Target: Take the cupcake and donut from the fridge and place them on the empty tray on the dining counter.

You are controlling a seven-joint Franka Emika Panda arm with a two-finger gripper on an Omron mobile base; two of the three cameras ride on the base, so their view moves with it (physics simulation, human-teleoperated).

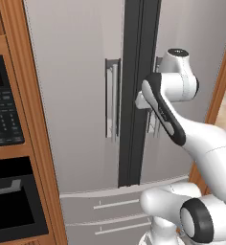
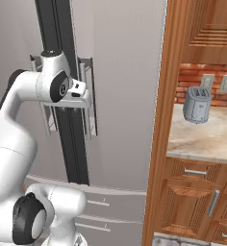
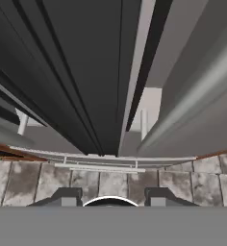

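The fridge (image 1: 81, 95) is closed, so the cupcake and donut are hidden inside. The fingers (image 3: 110, 196) are near the right door's handle (image 2: 89, 96) — they do not grip it but stand open. If they close beside the bar, the pull may slip off — the door stays shut.

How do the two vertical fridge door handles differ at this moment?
The tool is at the right door handle, partly hiding it; the left door handle stands free, in full sight. The left handle flanks the dark centre gap on one side, the right on the other. Both are grey vertical bars.
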